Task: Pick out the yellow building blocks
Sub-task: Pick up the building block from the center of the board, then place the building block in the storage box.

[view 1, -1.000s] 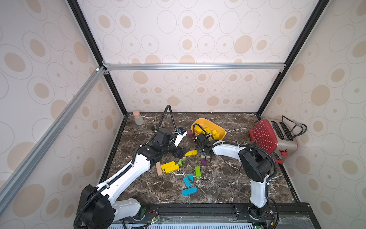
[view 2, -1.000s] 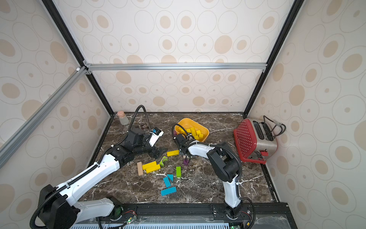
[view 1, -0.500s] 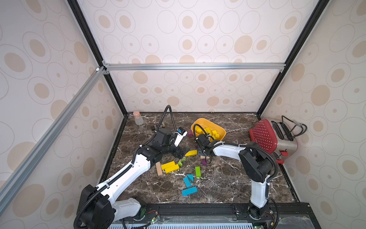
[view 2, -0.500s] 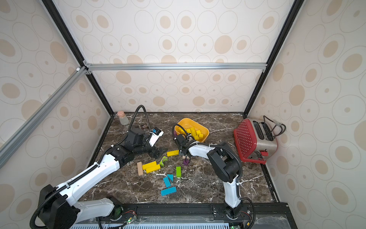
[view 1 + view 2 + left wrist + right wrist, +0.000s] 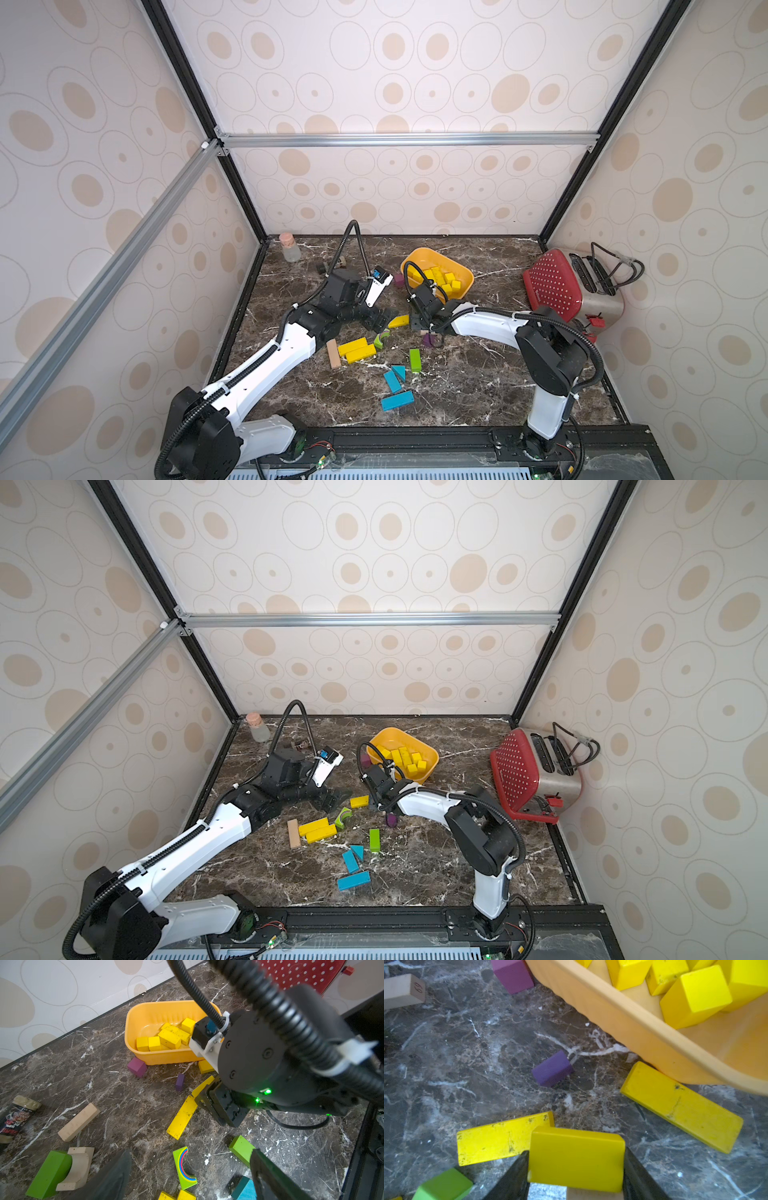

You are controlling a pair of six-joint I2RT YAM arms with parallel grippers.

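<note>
A yellow block (image 5: pixel 576 1167) was held clamped between the jaws of the right gripper (image 5: pixel 575 1152), close to the orange tub (image 5: pixel 623 1022) on the marble table (image 5: pixel 467 1053). The left gripper (image 5: pixel 189 1154) was spread wide with nothing in it. More yellow building blocks (image 5: pixel 436 277) were piled inside the tub, while several flat and thick ones were seen lying loose on the table nearby.

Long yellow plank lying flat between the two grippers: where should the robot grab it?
Best pinch the long yellow plank across its narrow width, near the middle, coming straight down. It lies flat on the marble tabletop, so only its long side edges offer a hold.
</note>
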